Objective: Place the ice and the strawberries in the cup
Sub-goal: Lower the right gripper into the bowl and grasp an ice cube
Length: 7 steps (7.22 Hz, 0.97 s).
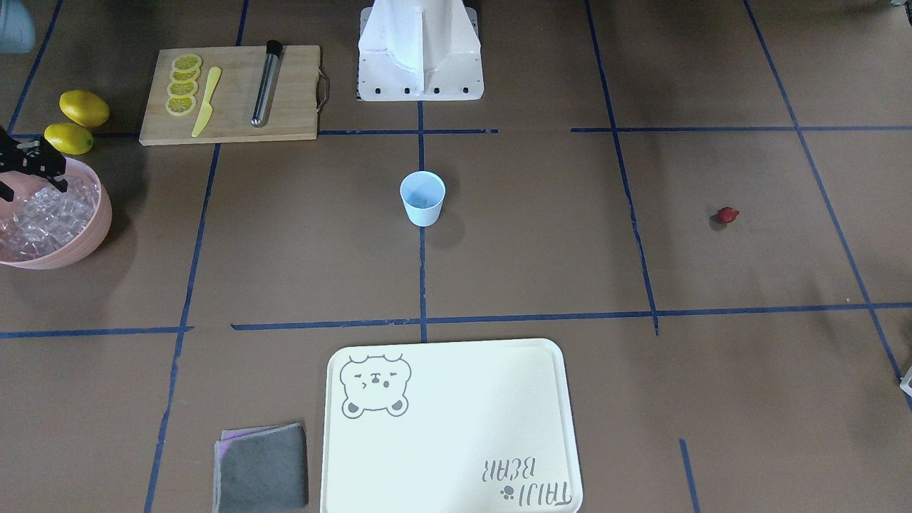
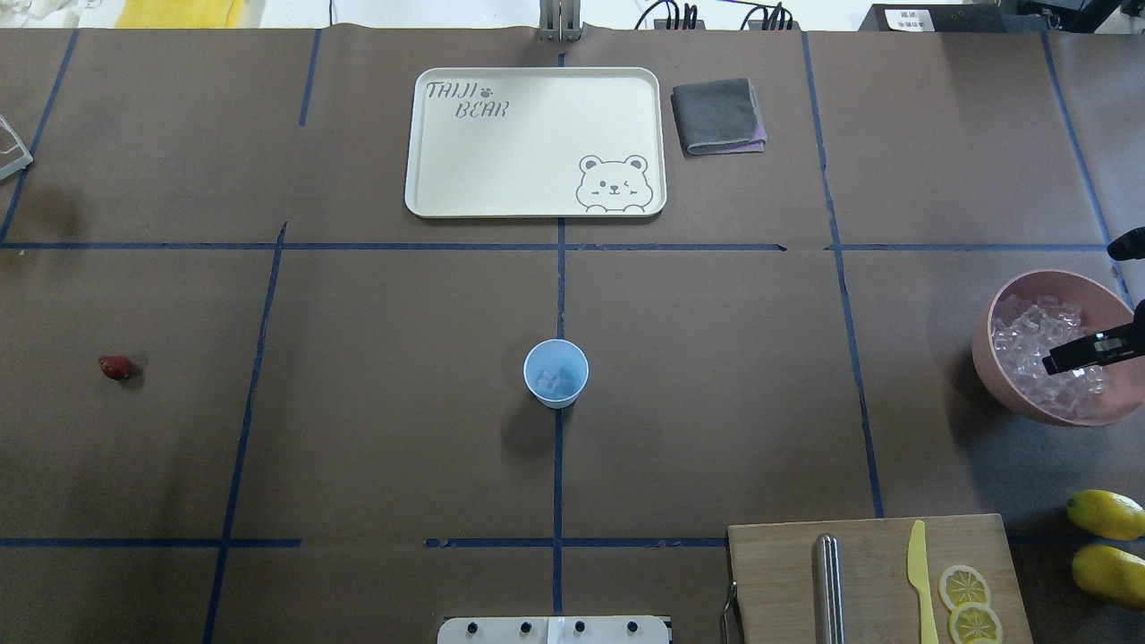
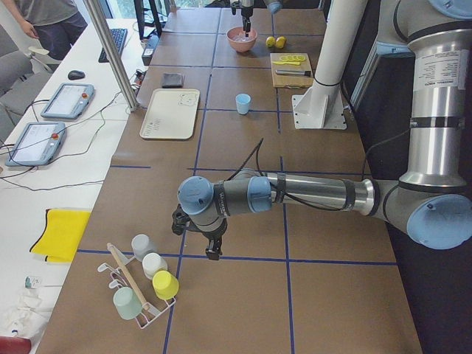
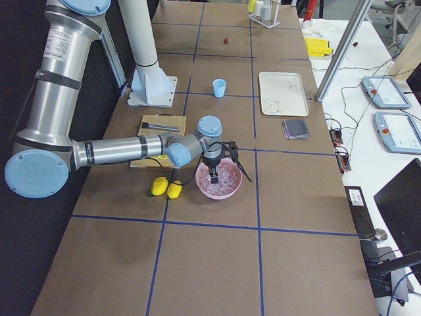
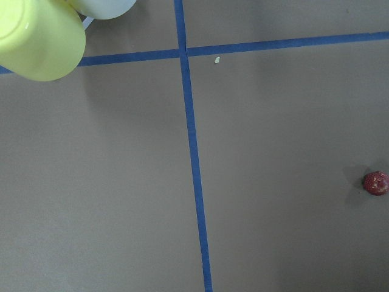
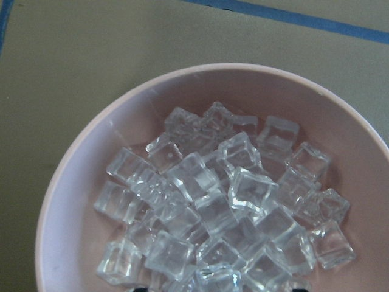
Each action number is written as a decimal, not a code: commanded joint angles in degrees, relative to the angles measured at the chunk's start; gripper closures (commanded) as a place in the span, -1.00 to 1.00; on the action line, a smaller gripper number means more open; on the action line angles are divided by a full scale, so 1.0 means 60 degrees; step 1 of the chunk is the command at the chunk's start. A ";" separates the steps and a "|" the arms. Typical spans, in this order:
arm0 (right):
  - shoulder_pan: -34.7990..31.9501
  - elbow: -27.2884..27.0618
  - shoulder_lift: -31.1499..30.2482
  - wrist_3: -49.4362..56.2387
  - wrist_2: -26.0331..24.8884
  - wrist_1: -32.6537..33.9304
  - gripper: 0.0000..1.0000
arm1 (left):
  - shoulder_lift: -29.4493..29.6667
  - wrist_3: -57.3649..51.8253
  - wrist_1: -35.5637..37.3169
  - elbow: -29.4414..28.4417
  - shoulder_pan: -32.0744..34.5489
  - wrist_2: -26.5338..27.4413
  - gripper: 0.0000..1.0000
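The light-blue cup point(image 1: 422, 198) stands upright at the table's middle, also in the overhead view point(image 2: 555, 373), with a few clear cubes inside. The ice point(image 6: 213, 207) fills the pink bowl point(image 1: 85, 239) at the table's right end. My right gripper point(image 1: 32, 187) hangs open just over the ice, and one finger point(image 2: 1087, 351) reaches across the bowl. The strawberry point(image 1: 727, 215) lies alone on the table's left side, also in the left wrist view point(image 5: 375, 182). My left gripper point(image 3: 212, 249) shows only in the exterior left view, low over the table's far left end; I cannot tell if it is open.
A cutting board point(image 1: 235, 107) holds lemon slices point(image 1: 183, 84), a yellow knife point(image 1: 206, 102) and a metal tube point(image 1: 266, 84). Two lemons point(image 1: 77, 120) lie beside the bowl. A cream tray point(image 1: 449, 427) and a grey cloth point(image 1: 262, 467) sit across the table. A cup rack point(image 3: 144, 284) stands near my left gripper.
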<state>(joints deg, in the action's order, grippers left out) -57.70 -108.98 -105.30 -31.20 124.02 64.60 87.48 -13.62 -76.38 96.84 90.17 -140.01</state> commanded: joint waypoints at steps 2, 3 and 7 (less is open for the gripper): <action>0.0124 0.0014 -0.0102 0.0001 -0.0088 0.0014 -0.33 | 0.0011 0.0000 0.0000 0.0002 -0.0014 0.0000 -1.00; 0.0124 0.0028 -0.0102 0.0001 -0.0088 0.0015 -0.10 | 0.0011 0.0000 0.0000 0.0002 0.0001 0.0000 -1.00; 0.0139 0.0028 0.0001 0.0001 -0.0088 0.0000 0.14 | 0.0040 0.0000 0.0000 0.0017 0.0001 0.0000 -1.00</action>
<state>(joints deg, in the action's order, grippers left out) -56.87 -108.78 -105.42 -31.20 123.49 64.63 87.63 -13.62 -76.38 96.93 90.14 -140.01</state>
